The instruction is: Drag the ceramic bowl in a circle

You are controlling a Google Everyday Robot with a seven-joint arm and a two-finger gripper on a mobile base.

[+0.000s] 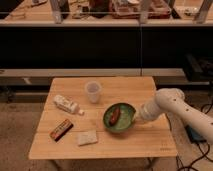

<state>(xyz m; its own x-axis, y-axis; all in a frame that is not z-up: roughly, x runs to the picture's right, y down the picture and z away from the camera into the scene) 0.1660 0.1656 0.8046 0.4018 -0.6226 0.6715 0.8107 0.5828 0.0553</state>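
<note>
The ceramic bowl (119, 117) is round, shallow and glossy green, and sits on the wooden table (150, 90) right of centre. A small brown item lies inside it. My gripper (136, 119) comes in from the right on a white arm (177, 107) and meets the bowl's right rim. A translucent plastic cup (93, 91) stands upright behind and left of the bowl.
A white bottle (67, 104) lies on its side at the left. A dark snack bar (61, 129) and a pale packet (87, 137) lie near the front left. A dark shelf unit stands behind the table. A blue object (194, 134) is on the floor at right.
</note>
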